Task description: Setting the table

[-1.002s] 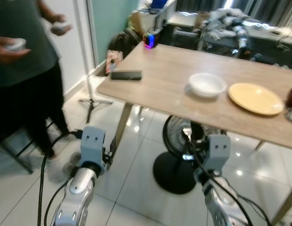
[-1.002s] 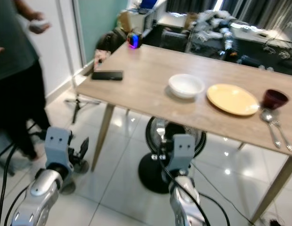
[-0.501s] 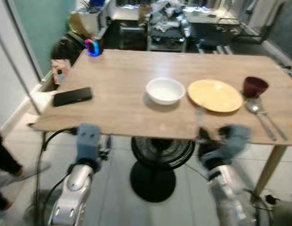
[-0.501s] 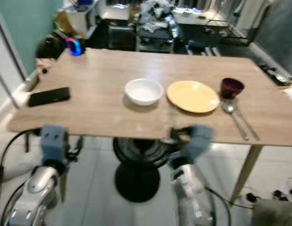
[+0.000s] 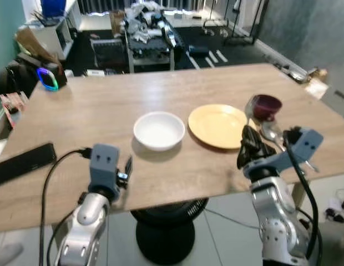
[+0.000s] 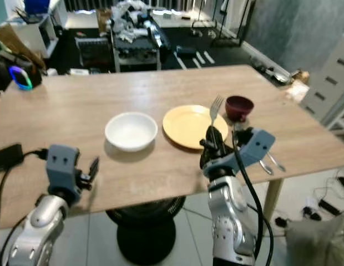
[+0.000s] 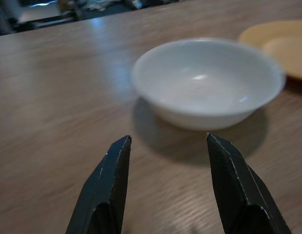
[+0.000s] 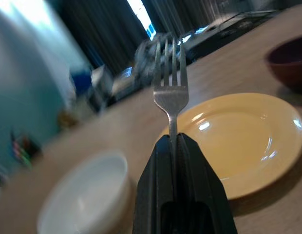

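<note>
Fork (image 6: pixel 216 108) pinched upright by its handle between the pressed-together fingers of the right gripper (image 6: pixel 212 145), tines up, carried just above the near edge of a long wooden table (image 6: pixel 161 166). Seen along the wrist view, tines (image 8: pixel 170 66) standing in front of a yellow plate (image 8: pixel 243 136), with a white bowl (image 8: pixel 87 195) off to one side and a dark red cup (image 8: pixel 290 61) to the other. From the head view: yellow plate near the table's middle, white bowl (image 6: pixel 131 130) just beside it on the robot's left, dark red cup (image 6: pixel 239 106) just beside it on the right, and what looks like a spoon (image 5: pixel 270 133) lying near the cup, partly hidden by the arm. Right forearm raised from below the table edge, wrist bent so the fork points upward, gripper close to the plate's near rim. Left gripper (image 7: pixel 165 146) low over the tabletop on the robot's left, fingers spread with nothing between them, aimed at the white bowl and well short of it. Black phone (image 5: pixel 22 163) at the far left edge; glowing gadget (image 5: pixel 49 78) at the far corner. Likely step: bringing the fork in for placing, not yet set down. Next move probably calls for tilting the fork flat, lowering it onto bare wood beside the plate, then releasing.
</note>
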